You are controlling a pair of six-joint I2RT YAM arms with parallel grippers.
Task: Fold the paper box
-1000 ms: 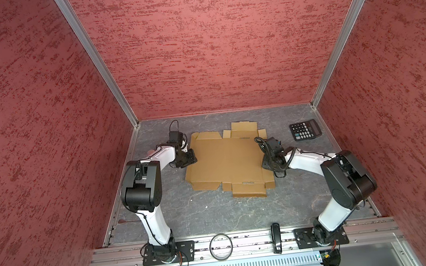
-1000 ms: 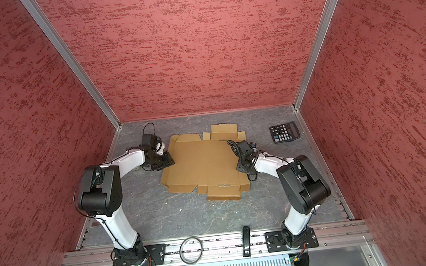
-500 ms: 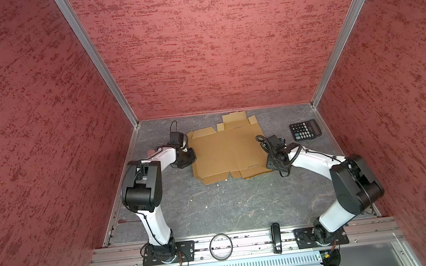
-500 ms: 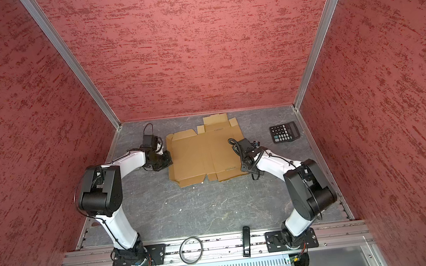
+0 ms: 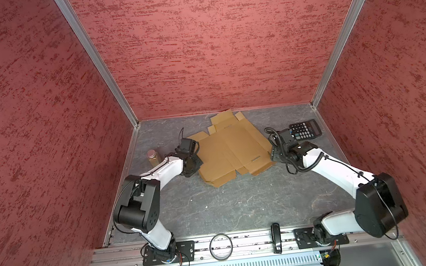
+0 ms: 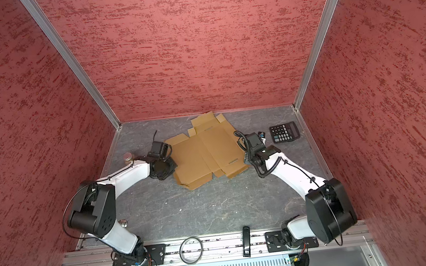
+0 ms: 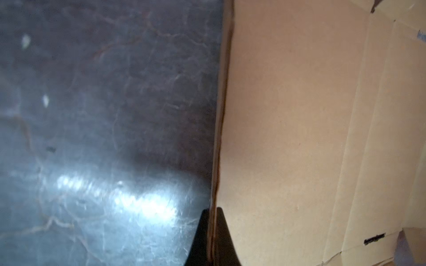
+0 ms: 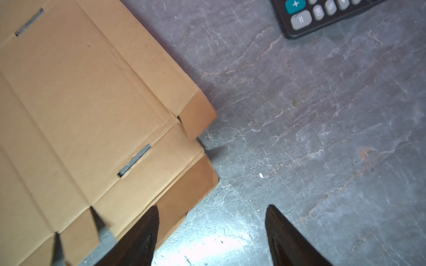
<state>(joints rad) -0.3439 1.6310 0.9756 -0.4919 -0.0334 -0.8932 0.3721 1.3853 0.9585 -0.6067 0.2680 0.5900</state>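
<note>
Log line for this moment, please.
left gripper: shut on paper box edge | right gripper: open, beside paper box corner | flaps: not yet folded

paper box (image 5: 231, 150) slid up-frame and spun, left gripper (image 7: 212, 209) now pinching its edge, right gripper (image 8: 213, 207) opened up (jaws wide)

Both top views are bright, even and sharp, lit from overhead; the red walls (image 5: 210, 44) splay outward toward the edges. The left wrist view is soft all over (nothing truly crisp). White glare lies on the floor (image 7: 143, 202) just beside the left pincer (image 7: 213, 232), with shadow farther ahead along the cardboard (image 7: 288, 138). Glare also sits within the right pincer (image 8: 213, 214), whose fingertips (image 8: 147, 230) are dark and blurred.
</note>
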